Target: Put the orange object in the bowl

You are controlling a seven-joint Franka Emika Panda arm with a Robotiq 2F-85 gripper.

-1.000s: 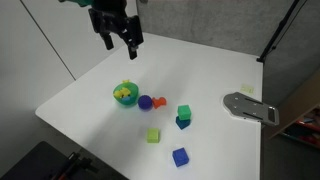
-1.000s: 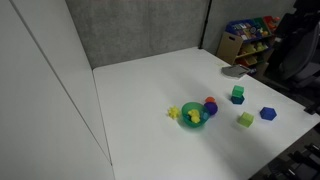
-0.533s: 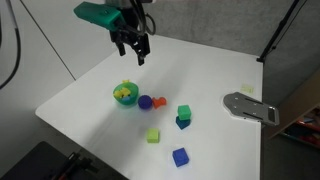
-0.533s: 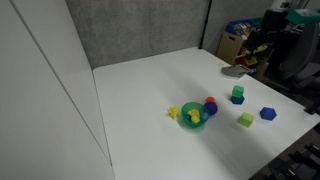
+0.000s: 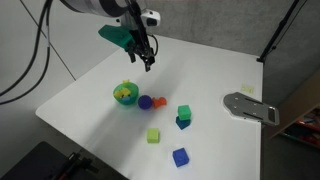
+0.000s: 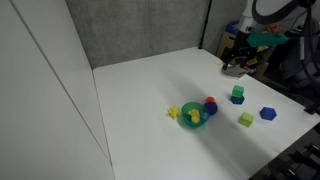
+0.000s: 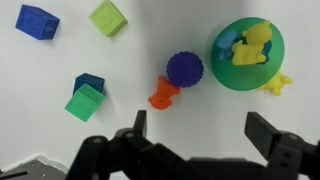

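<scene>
The hand is open and empty. The orange toy looks tiny, light and hard. Its sides away from the ball seem best to pinch.

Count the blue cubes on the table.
2. The lone blue cube lies beside the lime cube; the stacked blue cube sits under the green cube. A bluish bit inside the bowl is too unclear to count.

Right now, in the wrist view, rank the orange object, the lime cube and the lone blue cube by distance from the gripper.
1. orange object, just ahead of the gripper, left of centre.
2. lime cube, upper left.
3. lone blue cube, top-left corner.
</scene>
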